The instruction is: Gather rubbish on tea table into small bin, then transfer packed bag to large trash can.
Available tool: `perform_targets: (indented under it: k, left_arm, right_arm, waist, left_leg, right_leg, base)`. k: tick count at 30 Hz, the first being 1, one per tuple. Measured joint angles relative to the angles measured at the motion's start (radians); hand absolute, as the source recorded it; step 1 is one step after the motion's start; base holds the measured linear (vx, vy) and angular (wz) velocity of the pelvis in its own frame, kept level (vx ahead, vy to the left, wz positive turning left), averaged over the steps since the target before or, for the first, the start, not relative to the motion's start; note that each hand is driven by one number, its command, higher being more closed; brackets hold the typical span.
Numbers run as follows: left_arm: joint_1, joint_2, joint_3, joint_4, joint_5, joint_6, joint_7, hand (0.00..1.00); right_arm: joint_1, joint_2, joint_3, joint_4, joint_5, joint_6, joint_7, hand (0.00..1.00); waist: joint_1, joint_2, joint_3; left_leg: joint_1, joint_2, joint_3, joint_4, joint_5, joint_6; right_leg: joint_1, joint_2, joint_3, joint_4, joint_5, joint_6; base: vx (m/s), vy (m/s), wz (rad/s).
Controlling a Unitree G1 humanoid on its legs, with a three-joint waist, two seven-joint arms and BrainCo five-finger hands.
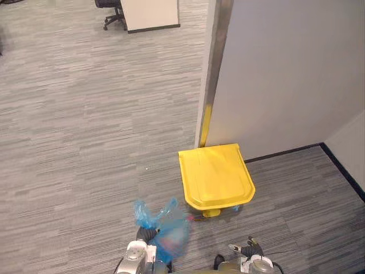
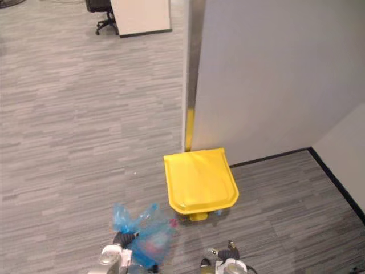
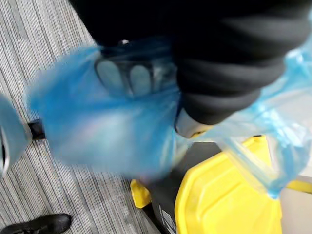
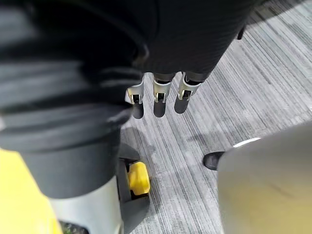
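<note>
Blue bag (image 1: 171,234), prob. light, soft & slippery, is clenched at its neck by left hand (image 1: 146,235), best grip there; trash can (image 1: 215,177) just ahead, right hand (image 4: 156,100) relaxed, empty.

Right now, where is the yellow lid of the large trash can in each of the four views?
Left eye view: yellow lid, centre, at the foot of the grey wall.
Right eye view: lid, centre again.
Left wrist view: lid, past the blue bag.
Right wrist view: a yellow edge, near the pedal.
Shared landmark: that yellow pedal.
</note>
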Motion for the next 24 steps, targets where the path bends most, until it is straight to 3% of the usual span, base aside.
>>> perform_targets:
  k: [5,8,10,13,14,16,18,20,21,22,23,24]
  left_arm:
    - [0.016,0.032,0.002,0.011,0.014,0.001,0.002,1.0]
    - [0.026,0.04,0.011,0.01,0.013,0.001,0.002,1.0]
    - [0.031,0.039,0.01,0.009,0.012,0.002,0.002,1.0]
    - [0.032,0.038,0.013,0.009,0.012,0.004,0.004,1.0]
    - [0.036,0.042,0.014,0.009,0.01,0.005,0.008,1.0]
    - [0.033,0.036,0.029,0.006,0.004,0.012,0.009,1.0]
    - [0.026,0.025,0.052,0.006,-0.006,0.012,0.01,1.0]
    - [0.011,0.023,0.051,0.006,-0.006,0.012,0.01,1.0]
    - [0.004,0.018,0.052,-0.006,-0.006,0.011,0.011,1.0]
    - [-0.003,0.021,0.054,-0.012,-0.006,0.009,0.011,1.0]
    - [-0.016,0.004,0.063,-0.015,-0.006,0.01,0.011,1.0]
    - [-0.036,-0.013,0.074,-0.018,-0.006,0.01,0.009,1.0]
  right_arm:
    - [-0.012,-0.005,0.0,0.016,-0.003,0.0,0.0,0.0]
    - [-0.048,-0.005,0.001,0.015,-0.005,0.0,0.0,0.0]
    - [-0.057,-0.008,-0.001,0.015,-0.009,0.0,0.0,0.0]
    - [-0.044,-0.006,-0.004,0.014,-0.009,0.003,-0.001,0.0]
    - [-0.037,0.003,-0.013,0.003,0.002,-0.001,0.0,0.0]
    - [-0.038,0.002,-0.007,-0.003,0.0,0.0,0.0,0.0]
    - [-0.038,0.003,-0.001,-0.015,0.001,-0.002,-0.001,0.0]
    - [-0.036,0.001,-0.01,-0.017,0.0,0.0,-0.001,0.0]
    - [-0.033,0.002,-0.02,-0.017,-0.003,0.005,-0.001,0.0]
    - [-0.031,0.002,-0.022,-0.017,-0.004,0.006,-0.001,0.0]
    - [-0.047,0.001,-0.024,-0.018,-0.007,0.012,-0.001,0.0]
    - [-0.055,-0.002,-0.03,-0.043,-0.01,0.012,-0.003,0.0]
  waist:
    - [0.002,-0.006,-0.003]
    - [0.008,-0.012,0.0]
    - [0.008,-0.027,0.01]
    - [0.005,-0.024,0.019]
    - [0.001,-0.024,0.034]
    - [0.0,-0.045,0.037]
    - [-0.002,-0.041,0.04]
    - [-0.009,-0.041,0.042]
    - [0.002,-0.051,0.041]
    - [0.006,-0.062,0.045]
    - [0.016,-0.027,0.071]
    - [0.018,-0.011,0.109]
  left_leg:
    - [0.017,0.0,0.001,-0.017,-0.001,-0.001]
    - [0.006,-0.004,0.024,0.01,-0.035,0.007]
    - [-0.023,-0.016,0.026,0.114,-0.108,0.017]
    - [-0.014,-0.005,0.011,0.188,-0.172,0.038]
    - [0.014,-0.002,-0.003,0.209,-0.199,0.048]
    - [0.043,0.003,-0.01,0.23,-0.234,0.06]
    - [0.073,0.03,-0.024,0.232,-0.256,0.048]
    - [0.086,0.046,-0.048,0.235,-0.275,0.032]
    - [0.095,0.047,-0.05,0.239,-0.284,0.015]
    - [0.096,0.049,-0.052,0.256,-0.295,-0.007]
    - [0.095,0.076,-0.06,0.283,-0.305,-0.017]
    - [0.104,0.077,-0.074,0.305,-0.295,-0.03]
  right_leg:
    - [0.011,0.004,0.012,-0.017,0.005,0.006]
    - [-0.035,-0.002,0.051,0.036,-0.016,0.017]
    - [-0.078,-0.029,0.074,0.167,-0.074,0.051]
    - [-0.168,-0.034,0.088,0.442,-0.073,0.081]
    - [-0.239,-0.043,0.085,0.607,-0.072,0.107]
    - [-0.288,-0.04,0.04,0.63,-0.117,0.07]
    - [-0.337,0.004,-0.048,0.488,-0.096,0.034]
    - [-0.325,0.036,-0.085,0.311,0.017,0.008]
    - [-0.281,0.052,-0.078,0.183,0.113,0.0]
    - [-0.259,0.061,-0.081,0.13,0.174,-0.064]
    - [-0.234,0.08,-0.098,0.133,0.186,-0.073]
    - [-0.238,0.073,-0.096,0.217,0.126,-0.085]
  base:
    - [0.05,0.0,-0.08]
    - [0.02,0.033,-0.34]
    - [0.04,0.056,-0.19]
    - [0.02,0.076,0.13]
    - [0.06,0.065,0.22]
    - [0.12,0.038,0.19]
    - [0.22,-0.006,0.23]
    - [0.3,-0.076,0.37]
    - [0.42,-0.13,0.24]
    - [0.43,-0.126,-0.05]
    - [0.35,-0.092,-0.01]
    - [0.3,-0.075,0.07]
